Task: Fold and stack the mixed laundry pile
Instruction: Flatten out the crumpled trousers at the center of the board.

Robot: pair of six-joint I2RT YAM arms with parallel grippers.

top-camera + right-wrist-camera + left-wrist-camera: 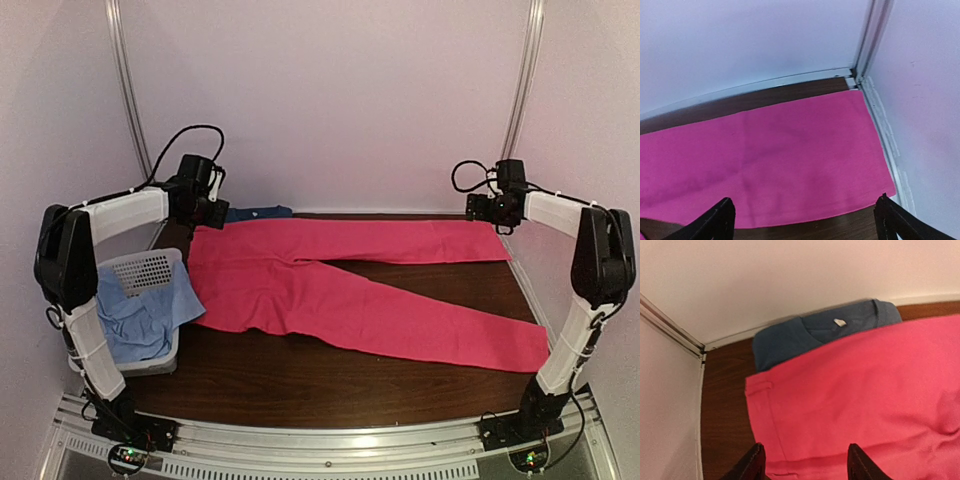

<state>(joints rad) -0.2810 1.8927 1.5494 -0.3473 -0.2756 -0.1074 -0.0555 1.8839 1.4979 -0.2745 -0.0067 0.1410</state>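
Because the pink trousers point(340, 275) lie spread flat on the table point(330, 385), waistband at the far left and legs fanned to the right, my hands sit at opposite ends of the far edge. The left gripper point(807, 460) is over the waistband corner and the right gripper point(805, 220) over the far leg's hem. Both have fingers spread apart, gripping nothing. That span, I judge, suits a lengthwise fold. The folded dark blue shirt point(810, 337) rests by the back wall, partly under the waistband. The pale blue cloth point(140, 320) drapes over the basket point(150, 268) at the left, not yet folded.
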